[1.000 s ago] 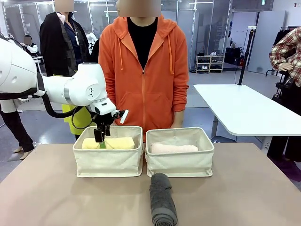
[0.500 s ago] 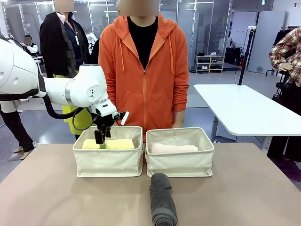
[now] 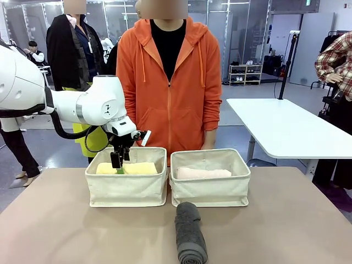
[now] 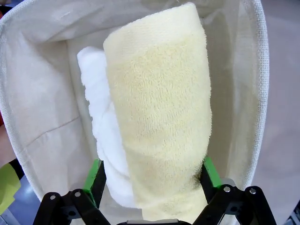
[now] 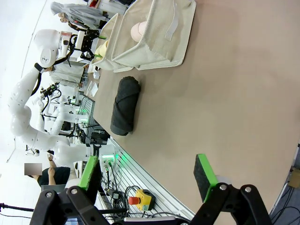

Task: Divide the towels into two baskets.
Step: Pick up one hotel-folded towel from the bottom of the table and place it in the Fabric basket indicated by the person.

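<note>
Two cream baskets stand side by side at the table's far edge. The left basket [image 3: 126,190] holds the pale yellow towel [image 3: 137,168], with the white towel [image 4: 96,108] beside it. My left gripper [image 3: 118,166] hangs open just over this basket, its fingers astride the yellow towel [image 4: 159,108]. The right basket [image 3: 210,192] holds the pale pink towel [image 3: 203,173]. The dark grey towel [image 3: 190,239] lies on the table in front of the baskets, end toward me. My right gripper [image 5: 146,176] is open with nothing in it, above the table, well away from the grey towel [image 5: 125,107].
A person in an orange hoodie [image 3: 168,82] stands right behind the baskets, hands down behind the table. A white table [image 3: 286,129] stands farther off at the right. Brown tabletop [image 3: 66,231] lies bare to both sides of the grey towel.
My left gripper has stayed just over the left basket, with the yellow towel lying there. It has held still for the last half second.
</note>
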Motion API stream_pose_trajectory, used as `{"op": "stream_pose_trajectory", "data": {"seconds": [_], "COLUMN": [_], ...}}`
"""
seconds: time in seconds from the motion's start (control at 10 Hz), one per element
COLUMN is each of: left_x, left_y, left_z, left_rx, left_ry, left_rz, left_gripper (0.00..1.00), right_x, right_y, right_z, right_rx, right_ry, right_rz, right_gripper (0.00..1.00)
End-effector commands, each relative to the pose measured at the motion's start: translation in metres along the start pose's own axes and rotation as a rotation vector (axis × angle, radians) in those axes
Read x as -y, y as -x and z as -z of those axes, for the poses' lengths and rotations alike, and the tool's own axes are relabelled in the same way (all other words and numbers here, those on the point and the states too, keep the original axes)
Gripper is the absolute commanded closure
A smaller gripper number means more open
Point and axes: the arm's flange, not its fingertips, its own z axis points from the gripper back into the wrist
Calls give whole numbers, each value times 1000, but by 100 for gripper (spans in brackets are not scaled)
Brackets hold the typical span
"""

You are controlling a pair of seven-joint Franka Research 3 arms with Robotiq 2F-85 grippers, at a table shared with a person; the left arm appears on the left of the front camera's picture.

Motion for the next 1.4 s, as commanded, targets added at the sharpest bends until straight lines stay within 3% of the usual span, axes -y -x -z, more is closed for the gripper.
{"op": "stream_pose_trajectory", "data": {"seconds": [0.0,0.2,0.4,0.7,1.0,1.3], "left_x": [-1,0,27,98,151,233], "left_y": [1,0,48,144,238,336], "left_z": [-2,0,-53,-105,-119,-101], "left_rx": [-8,0,225,519,889,1089], "left_ry": [-12,0,42,134,232,258], "left_rz": [9,0,-173,-393,-680,-944], "left_gripper": [0,0,0,0,0,0], "right_x": [-2,-2,-2,-2,-2,-2], "right_y": [1,1,1,1,1,1], "right_z": [0,0,0,0,0,0], "right_rx": [-5,-5,-5,-5,-5,-5], "right_ry": [0,0,0,0,0,0], "right_rz": [-3,-3,-3,-3,-3,-3], "right_gripper": [0,0,0,0,0,0]}}
